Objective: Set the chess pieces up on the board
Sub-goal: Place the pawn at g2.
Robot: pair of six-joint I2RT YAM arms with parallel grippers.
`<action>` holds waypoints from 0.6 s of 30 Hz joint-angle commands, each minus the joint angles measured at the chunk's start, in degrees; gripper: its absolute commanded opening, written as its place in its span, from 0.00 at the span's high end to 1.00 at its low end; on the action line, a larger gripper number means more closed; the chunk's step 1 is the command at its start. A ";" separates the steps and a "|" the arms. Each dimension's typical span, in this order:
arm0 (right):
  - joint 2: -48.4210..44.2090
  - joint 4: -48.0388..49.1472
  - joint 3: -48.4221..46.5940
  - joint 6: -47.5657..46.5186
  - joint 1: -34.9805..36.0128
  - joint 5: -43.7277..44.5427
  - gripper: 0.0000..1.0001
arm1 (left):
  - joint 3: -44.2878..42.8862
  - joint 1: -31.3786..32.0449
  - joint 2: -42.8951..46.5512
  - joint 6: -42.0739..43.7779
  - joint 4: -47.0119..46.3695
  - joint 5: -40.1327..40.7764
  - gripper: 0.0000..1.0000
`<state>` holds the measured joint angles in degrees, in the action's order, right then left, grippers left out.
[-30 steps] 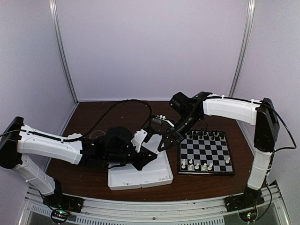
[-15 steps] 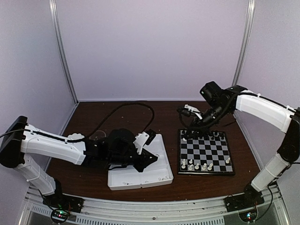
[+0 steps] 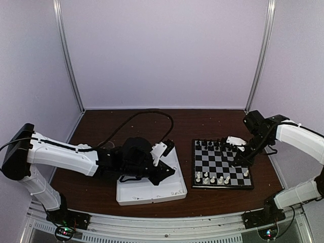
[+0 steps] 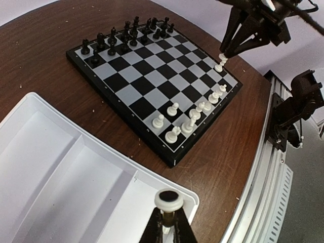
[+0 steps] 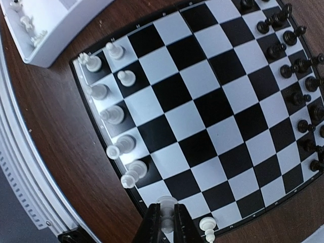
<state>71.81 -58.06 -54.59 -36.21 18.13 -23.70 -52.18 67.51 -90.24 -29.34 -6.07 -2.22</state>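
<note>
Pinching a white piece (image 5: 165, 202) upright, the right gripper (image 5: 166, 217) hangs straight above the board's (image 5: 192, 111) near-right corner squares. The left gripper (image 4: 168, 223) grips a second white piece (image 4: 168, 200) over the tray (image 4: 61, 167).

l pincer (image 4: 168, 215) & r pincer (image 5: 166, 215) both closed tight, wrists low

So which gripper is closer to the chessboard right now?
Right. The right gripper, holding a white piece, is above the chessboard near its right edge. The left gripper, holding another white piece, is off the board's left side, over the white tray.
</note>
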 commanded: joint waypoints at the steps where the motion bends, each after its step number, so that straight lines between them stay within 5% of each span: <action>1: -1.06 2.21 2.99 -3.16 -0.02 7.50 0.91 | -2.30 0.22 -0.64 1.35 -0.26 -0.93 0.98; 18: 2.59 5.83 8.76 -6.01 -0.99 13.20 0.92 | -2.31 0.23 -0.12 1.37 1.05 -0.43 0.98</action>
<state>73.45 -53.47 -46.85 -40.99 17.58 -12.80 -52.99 67.51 -90.32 -28.99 -4.56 -2.42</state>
